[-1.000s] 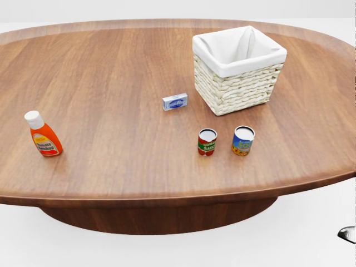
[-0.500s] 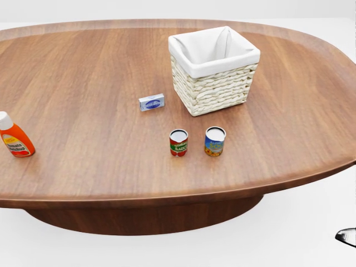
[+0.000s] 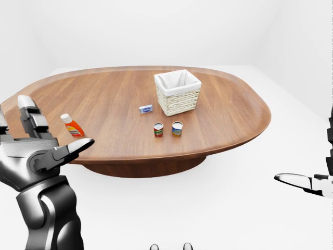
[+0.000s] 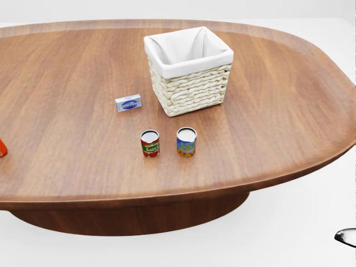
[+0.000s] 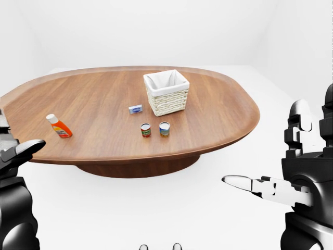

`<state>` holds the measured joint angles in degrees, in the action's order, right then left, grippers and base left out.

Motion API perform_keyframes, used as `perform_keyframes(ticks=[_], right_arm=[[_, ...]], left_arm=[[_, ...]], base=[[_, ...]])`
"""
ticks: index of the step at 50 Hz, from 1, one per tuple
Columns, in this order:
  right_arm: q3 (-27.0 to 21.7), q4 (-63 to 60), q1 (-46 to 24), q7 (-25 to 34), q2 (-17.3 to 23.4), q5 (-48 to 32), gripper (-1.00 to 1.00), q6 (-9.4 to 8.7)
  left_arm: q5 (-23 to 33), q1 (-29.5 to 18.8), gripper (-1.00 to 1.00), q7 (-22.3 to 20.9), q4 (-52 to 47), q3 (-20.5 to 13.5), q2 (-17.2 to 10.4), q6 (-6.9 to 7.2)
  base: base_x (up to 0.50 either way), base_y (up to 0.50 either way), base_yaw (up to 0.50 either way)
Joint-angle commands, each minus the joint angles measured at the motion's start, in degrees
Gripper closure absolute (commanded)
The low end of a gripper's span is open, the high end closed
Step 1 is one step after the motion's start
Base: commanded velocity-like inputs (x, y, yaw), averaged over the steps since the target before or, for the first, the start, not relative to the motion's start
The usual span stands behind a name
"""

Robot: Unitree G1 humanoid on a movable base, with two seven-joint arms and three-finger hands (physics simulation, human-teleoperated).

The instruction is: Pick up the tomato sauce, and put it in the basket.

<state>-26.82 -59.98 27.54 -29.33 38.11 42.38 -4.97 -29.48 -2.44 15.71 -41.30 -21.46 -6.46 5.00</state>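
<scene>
**Trainee:** What changed across the head view?

**Operator:** Everything slid toward the left of the head view together, so I read it as the camera moving with the base, not the objects. The basket (image 4: 189, 69) had sat further right a second earlier, and the orange bottle (image 5: 59, 126) had dropped almost off the left edge.

**Trainee:** Where was the tomato sauce?

**Operator:** The red-labelled can (image 4: 149, 143) stood upright on the table (image 4: 267, 128), just beside a blue-labelled can (image 4: 186, 141) on its right, both near the basket and below it in that view. A small blue-and-white box (image 4: 128, 103) lay to the basket's left. I took the red can for the sauce, though the orange bottle's label was too small to rule it out.

**Trainee:** And the hands?

**Operator:** My left hand (image 3: 39, 151) was raised with its fingers spread, holding nothing. My right hand (image 5: 291, 182) was likewise spread and empty, one finger pointing left. Both hung well apart from the table.

**Trainee:** Which step was in hand?

**Operator:** Approach, I judged; no grasp had begun. The next move called for bringing the base closer, then reaching one hand over the table edge to the red can without knocking its blue neighbour.
</scene>
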Motion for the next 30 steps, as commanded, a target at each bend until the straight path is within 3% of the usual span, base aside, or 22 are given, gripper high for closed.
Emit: perform_keyframes(ticks=[1,30], right_arm=[[-0.4,-0.01,0.61,-0.31,0.81,0.62,-1.0,0.15],[0.49,-0.01,0.65,1.12,-1.14,-1.48,-1.0,-0.03]], left_arm=[[1.04,0.27,-1.0,-0.41,0.38,0.6,0.39,0.0],[1.36,0.34,-1.0,-0.64,0.68,0.63,0.58,0.0]], base=[[0.0,-0.27,0.0],[0.0,-0.27,0.0]])
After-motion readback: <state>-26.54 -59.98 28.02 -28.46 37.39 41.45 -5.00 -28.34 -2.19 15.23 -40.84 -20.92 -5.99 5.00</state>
